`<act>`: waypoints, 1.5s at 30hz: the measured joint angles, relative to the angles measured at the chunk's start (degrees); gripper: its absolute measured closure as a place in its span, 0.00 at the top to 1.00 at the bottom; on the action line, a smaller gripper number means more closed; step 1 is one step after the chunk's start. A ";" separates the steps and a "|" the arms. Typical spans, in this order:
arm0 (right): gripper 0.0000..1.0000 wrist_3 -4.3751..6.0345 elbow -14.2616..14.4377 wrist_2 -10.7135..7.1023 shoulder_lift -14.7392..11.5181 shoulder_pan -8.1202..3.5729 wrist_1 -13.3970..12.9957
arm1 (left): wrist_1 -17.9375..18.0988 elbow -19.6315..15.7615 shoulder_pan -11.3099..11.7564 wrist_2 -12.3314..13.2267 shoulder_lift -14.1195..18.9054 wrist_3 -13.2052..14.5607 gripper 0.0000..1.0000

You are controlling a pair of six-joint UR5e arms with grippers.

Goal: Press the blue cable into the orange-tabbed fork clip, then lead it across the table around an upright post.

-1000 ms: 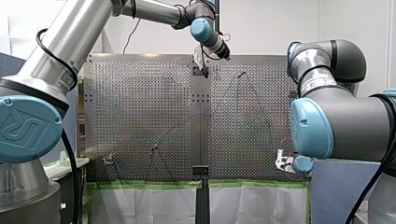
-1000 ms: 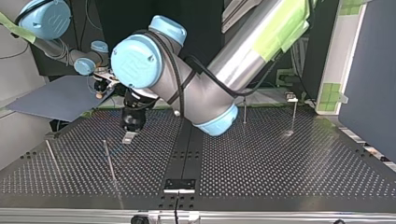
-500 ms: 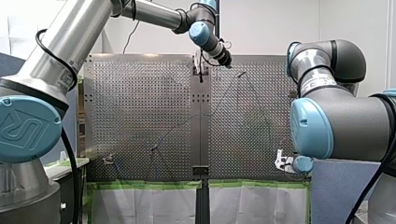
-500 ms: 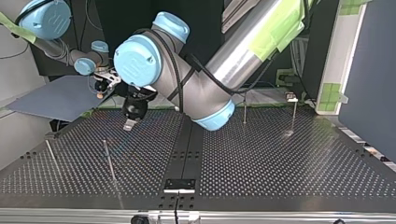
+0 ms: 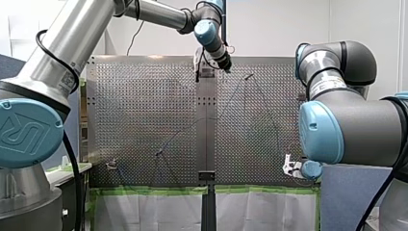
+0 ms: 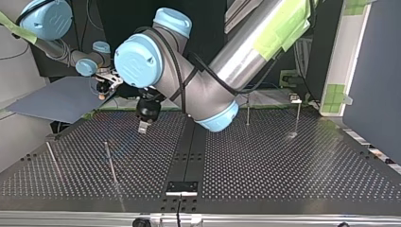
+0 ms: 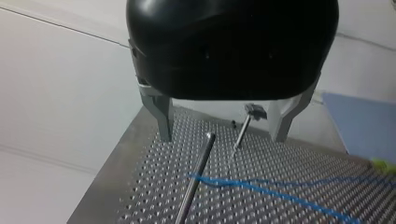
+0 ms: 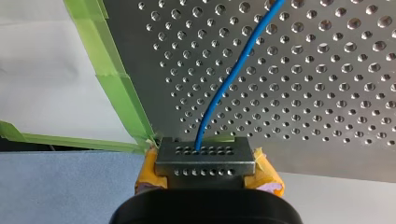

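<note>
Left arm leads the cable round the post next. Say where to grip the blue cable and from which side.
Grip the blue cable on its straight run beside the upright post, coming down from above with my left gripper open astride it. It lies flat on the perforated table, so a sideways approach would likely miss.

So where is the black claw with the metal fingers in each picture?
Front view: the black claw is near the top middle, over the table.
Top view: left of the middle, hanging over the table.
Left wrist view: its open fingers, a post ahead.
Right wrist view: not in it.
Shared landmark: the perforated table.
</note>
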 joint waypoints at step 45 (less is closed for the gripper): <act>0.00 -0.14 -0.01 -0.07 0.00 0.12 0.38 | 1.97 0.00 -0.08 -5.52 0.72 4.27 1.00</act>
